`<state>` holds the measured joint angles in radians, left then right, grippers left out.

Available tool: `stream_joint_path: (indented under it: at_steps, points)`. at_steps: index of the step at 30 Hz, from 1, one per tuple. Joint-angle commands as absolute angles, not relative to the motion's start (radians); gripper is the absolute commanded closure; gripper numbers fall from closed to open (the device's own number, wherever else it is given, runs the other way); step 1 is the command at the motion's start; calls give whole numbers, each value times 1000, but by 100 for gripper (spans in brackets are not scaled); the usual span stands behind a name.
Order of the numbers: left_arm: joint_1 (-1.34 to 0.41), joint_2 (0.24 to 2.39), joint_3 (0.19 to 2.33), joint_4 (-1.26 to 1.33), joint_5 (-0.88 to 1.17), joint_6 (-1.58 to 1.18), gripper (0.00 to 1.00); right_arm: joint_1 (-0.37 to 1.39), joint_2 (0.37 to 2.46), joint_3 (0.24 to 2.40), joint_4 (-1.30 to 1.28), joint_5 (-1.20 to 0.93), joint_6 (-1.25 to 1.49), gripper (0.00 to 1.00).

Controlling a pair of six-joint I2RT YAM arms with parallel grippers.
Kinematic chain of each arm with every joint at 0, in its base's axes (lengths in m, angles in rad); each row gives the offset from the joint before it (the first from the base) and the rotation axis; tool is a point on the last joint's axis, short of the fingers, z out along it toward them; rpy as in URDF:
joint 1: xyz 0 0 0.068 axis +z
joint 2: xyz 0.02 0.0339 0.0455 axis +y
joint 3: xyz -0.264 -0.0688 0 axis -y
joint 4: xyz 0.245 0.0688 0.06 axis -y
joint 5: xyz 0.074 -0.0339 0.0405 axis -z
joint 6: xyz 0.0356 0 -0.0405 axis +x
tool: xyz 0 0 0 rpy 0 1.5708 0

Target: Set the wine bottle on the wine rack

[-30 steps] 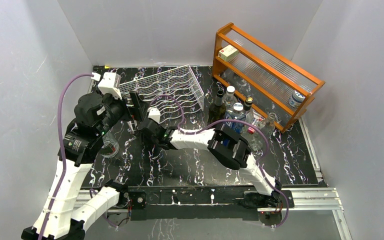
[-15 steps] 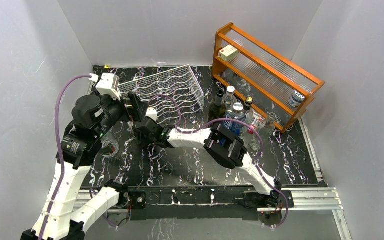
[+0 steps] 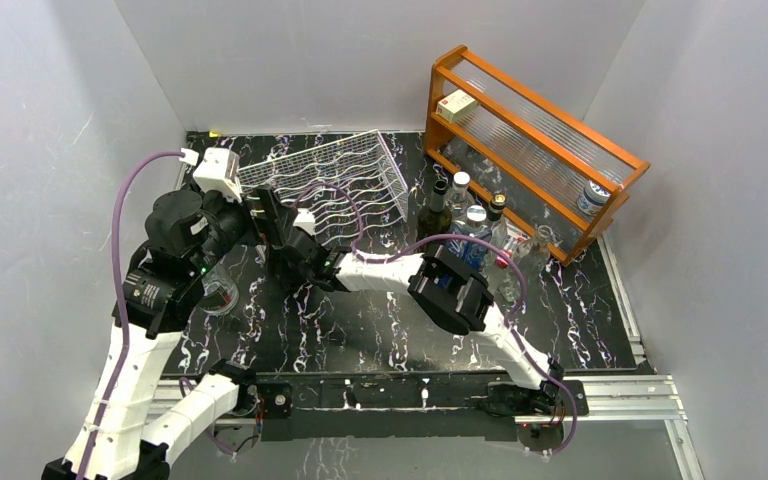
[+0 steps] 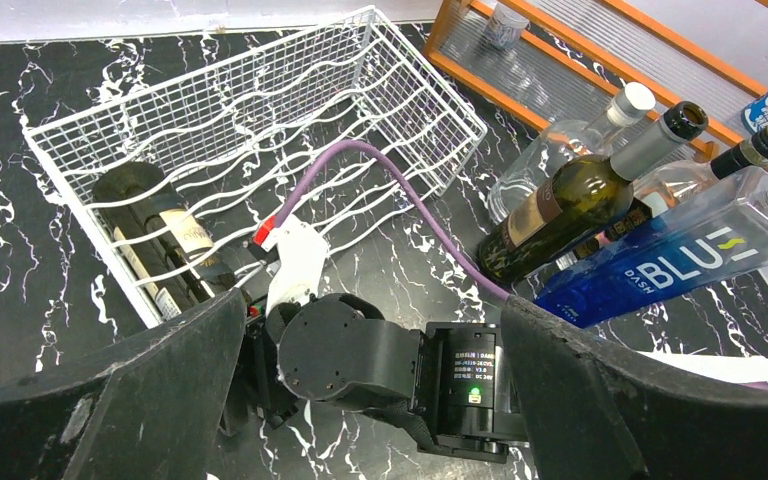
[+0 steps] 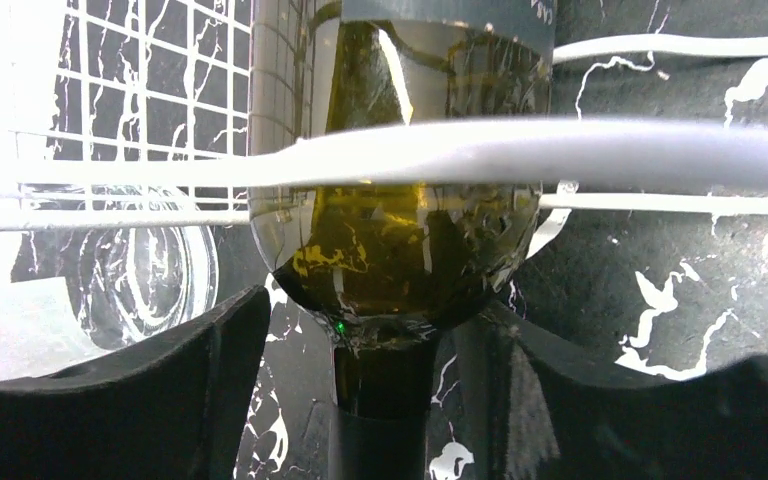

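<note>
Releasing: right end effector [image 5: 365, 340] jaws just spread off wine bottle [image 5: 400, 230] neck; bottle lies in wine rack [image 3: 330, 165] cradle. Placement looks done. Left end effector [image 4: 370, 330] spread wide, empty.

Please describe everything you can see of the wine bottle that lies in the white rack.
The wine bottle is dark olive-green glass with a pale paper label. It lies on its side in an end cradle of the white wire rack, base deep in the rack, neck pointing out between the open fingers of the right gripper.
</note>
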<state>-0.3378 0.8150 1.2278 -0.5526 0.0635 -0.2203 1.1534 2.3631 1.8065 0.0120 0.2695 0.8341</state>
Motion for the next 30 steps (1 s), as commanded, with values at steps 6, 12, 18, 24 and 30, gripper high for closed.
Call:
stream_joint_path:
  at_steps: [6, 12, 18, 24, 30]
  points:
    - [-338, 816, 1288, -560, 57, -208, 2, 1147, 2233, 1739, 105, 272, 802, 15]
    - [-337, 815, 1357, -576, 68, -198, 2, 1152, 2135, 1643, 80, 272, 776, 14]
    - [-338, 797, 1389, -576, 77, -189, 2, 1155, 1995, 1540, 100, 302, 707, 12]
    - [-338, 783, 1384, -575, 77, -185, 2, 1154, 1839, 1465, 59, 366, 610, 17]
    - [-338, 698, 1344, -480, 80, -182, 2, 1107, 1676, 1449, -73, 354, 462, 16]
